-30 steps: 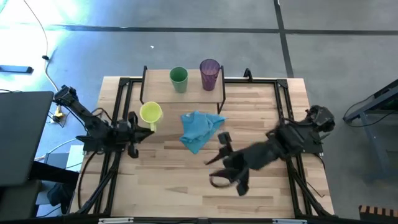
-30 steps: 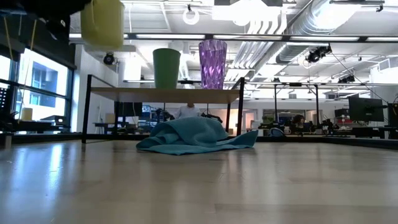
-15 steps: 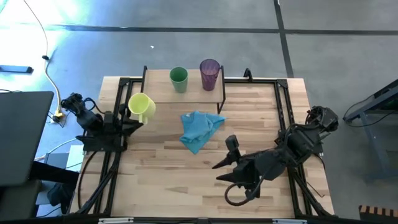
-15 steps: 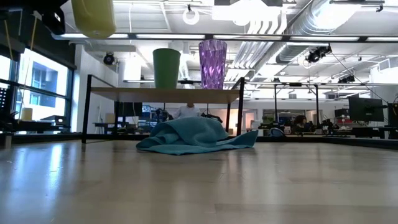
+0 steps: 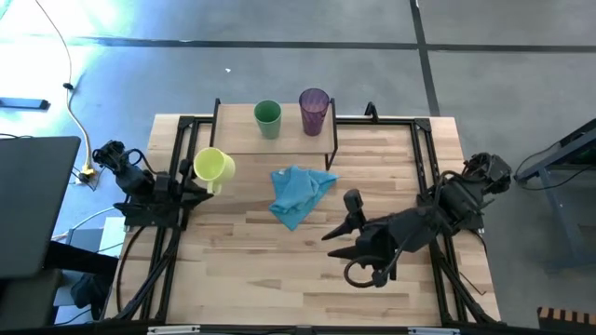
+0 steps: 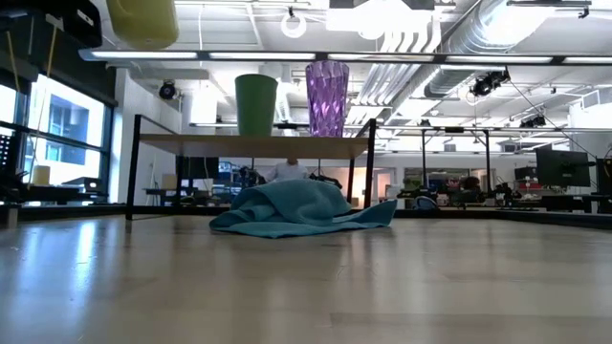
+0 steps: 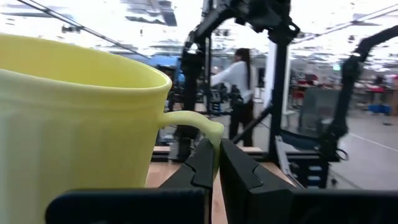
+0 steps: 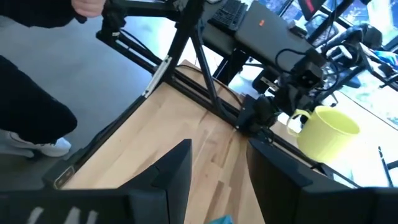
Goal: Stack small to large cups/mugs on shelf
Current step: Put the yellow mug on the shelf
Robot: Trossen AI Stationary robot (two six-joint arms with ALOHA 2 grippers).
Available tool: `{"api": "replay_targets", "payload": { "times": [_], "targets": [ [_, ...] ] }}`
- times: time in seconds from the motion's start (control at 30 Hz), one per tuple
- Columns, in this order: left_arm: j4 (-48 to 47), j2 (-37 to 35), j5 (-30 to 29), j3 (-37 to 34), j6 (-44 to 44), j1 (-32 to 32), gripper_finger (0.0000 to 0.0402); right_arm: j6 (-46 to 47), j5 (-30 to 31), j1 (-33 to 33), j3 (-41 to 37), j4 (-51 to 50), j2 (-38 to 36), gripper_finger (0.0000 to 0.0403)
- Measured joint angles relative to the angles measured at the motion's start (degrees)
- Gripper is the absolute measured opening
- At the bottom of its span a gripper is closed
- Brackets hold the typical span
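Note:
The yellow mug [image 5: 213, 166] hangs in the air over the table's left part, high in the low view [image 6: 143, 19], held by my left gripper [image 5: 199, 180]. The green cup [image 5: 267, 118] and the purple ribbed tumbler [image 5: 314, 110] stand side by side on the shelf [image 5: 244, 141], upright on their bases [image 6: 255, 103] [image 6: 327, 97]. My right gripper [image 5: 337, 228] is open over the table's right near part, away from all the cups; in its wrist view [image 8: 217, 168] nothing lies between the fingers. My left gripper [image 7: 216, 146] pinches the mug's handle [image 7: 200, 120] between its two fingers, near the loop's outer bend. The fingers come roughly level from the table's left. The mug [image 7: 68, 124] is lifted clear of the table, nearly upright and a little tilted.
A light blue cloth [image 5: 298, 194] lies crumpled mid-table just in front of the shelf [image 6: 296, 210]. Black frame rails [image 5: 424, 177] run along the table's left, right and far edges. A person stands beyond the table [image 7: 239, 81]. Bare wood lies to the left of the green cup on the shelf.
My left gripper has risen with the yellow mug and drawn back a little toward the table's left edge; the mug has climbed in the low view and tipped slightly. My right arm has shifted a little toward the table's right edge, still open.

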Motion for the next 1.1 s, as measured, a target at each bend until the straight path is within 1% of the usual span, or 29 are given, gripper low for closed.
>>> {"api": "replay_targets", "payload": {
  "times": [0.17,0.37,0.57,0.67,0.73,0.83,1.1],
  "targets": [
    [-0.8,0.0,5.3,0.0,-0.6,0.0,0.0,-0.4,-3.5,-1.8,0.0,0.0,0.0,0.0137],
    [-2.4,0.0,10.2,0.0,0.3,0.0,0.0,-1.4,-7.1,-3.9,0.0,0.1,0.0,0.0129],
    [-4.3,0.0,10.6,0.0,-0.3,0.0,0.0,-2.0,-8.7,-5.4,0.0,0.3,0.0,0.0128],
    [-4.8,0.0,9.5,0.0,-0.3,0.7,0.0,-2.0,-8.7,-6.4,0.0,0.3,0.0,0.0128],
    [-5.0,0.0,9.4,0.0,-0.3,2.5,0.0,-2.0,-8.7,-7.1,0.0,0.3,0.0,0.0128],
    [-4.9,0.0,12.4,0.0,-0.4,6.3,0.0,-2.0,-8.7,-8.4,0.0,0.3,0.0,0.0128],
    [-4.8,0.0,26.7,0.0,-2.9,19.3,0.0,-1.3,-8.8,-11.1,-0.1,-2.2,-1.3,0.0128]
  ]
}}
